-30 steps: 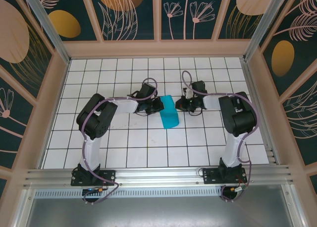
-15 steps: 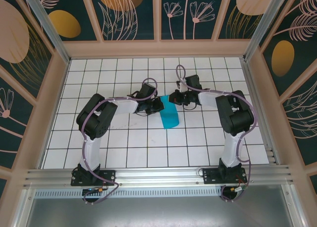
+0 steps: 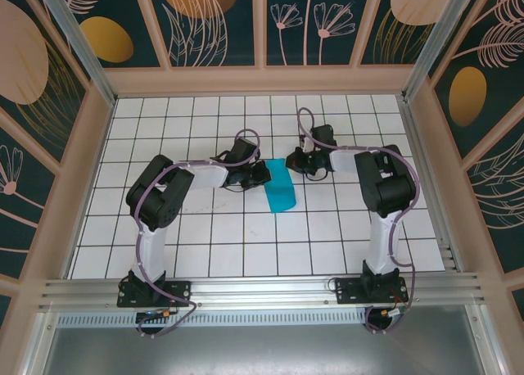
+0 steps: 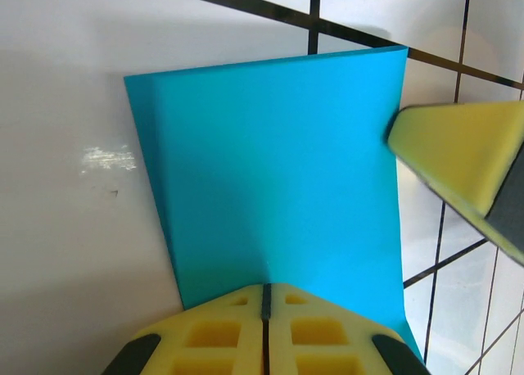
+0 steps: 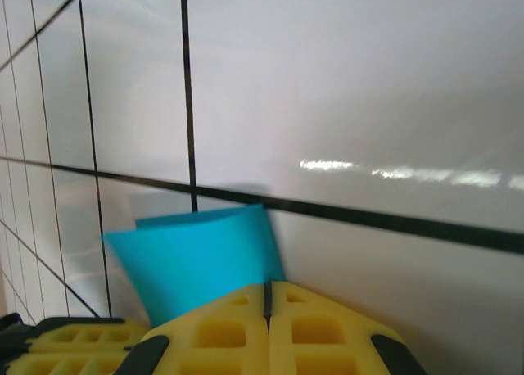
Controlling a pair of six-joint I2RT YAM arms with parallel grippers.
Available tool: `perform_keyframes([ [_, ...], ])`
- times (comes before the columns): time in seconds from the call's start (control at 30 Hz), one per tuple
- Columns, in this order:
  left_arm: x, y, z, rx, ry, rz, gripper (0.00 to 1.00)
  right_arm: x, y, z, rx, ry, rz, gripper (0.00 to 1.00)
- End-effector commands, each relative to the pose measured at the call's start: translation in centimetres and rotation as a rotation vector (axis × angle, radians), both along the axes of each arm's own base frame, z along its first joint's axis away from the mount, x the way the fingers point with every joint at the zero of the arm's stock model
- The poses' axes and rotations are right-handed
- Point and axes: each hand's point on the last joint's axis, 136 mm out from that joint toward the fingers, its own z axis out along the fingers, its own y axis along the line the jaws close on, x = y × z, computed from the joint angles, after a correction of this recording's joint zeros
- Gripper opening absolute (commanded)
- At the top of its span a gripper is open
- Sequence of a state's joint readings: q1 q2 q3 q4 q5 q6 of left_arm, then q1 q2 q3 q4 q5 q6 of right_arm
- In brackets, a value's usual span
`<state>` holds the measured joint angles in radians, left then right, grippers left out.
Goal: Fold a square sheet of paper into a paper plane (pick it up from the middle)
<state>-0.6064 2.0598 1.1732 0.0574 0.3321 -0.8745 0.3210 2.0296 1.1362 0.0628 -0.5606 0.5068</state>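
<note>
Since a second earlier, the right gripper (image 3: pixel 292 162) had swung left to the far right corner of the folded cyan sheet of paper (image 3: pixel 278 191), which lay mid-desk (image 3: pixel 205 244). The left gripper (image 4: pixel 264 290) had its fingers pinched together on the sheet's far left edge. The right gripper's fingers (image 5: pixel 311 326) were pressed together at the corner; whether they gripped it could not be told.

- No text, label, brand, number or sign can be read.
- The paper (image 4: pixel 270 162) is plain blue and unmarked.
- The wall panels (image 3: pixel 217 23) bear only leaf and flower drawings and large round shapes.
- The tiles (image 3: pixel 205 228) bear only black grid lines.
</note>
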Motion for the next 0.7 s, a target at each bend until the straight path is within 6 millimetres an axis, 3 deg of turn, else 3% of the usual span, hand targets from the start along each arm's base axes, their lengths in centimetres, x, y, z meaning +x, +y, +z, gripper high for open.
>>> perform_keyframes([
  [0.0,-6.4,7.3,-10.6,0.353,0.255,0.034,0.09,2.2,0.0,3.8,0.043,-0.130,-0.043,0.00],
  [0.17,-6.1,7.2,-10.5,0.351,0.250,0.031,0.09,1.1,2.4,5.4,0.104,-0.174,0.061,0.00],
  [0.37,-6.1,7.2,-10.5,0.351,0.249,0.033,0.09,1.0,3.1,2.5,0.076,-0.088,0.080,0.00],
  [0.67,-6.2,7.3,-10.5,0.352,0.238,0.022,0.08,3.2,0.3,-0.4,-0.019,-0.038,-0.025,0.00],
])
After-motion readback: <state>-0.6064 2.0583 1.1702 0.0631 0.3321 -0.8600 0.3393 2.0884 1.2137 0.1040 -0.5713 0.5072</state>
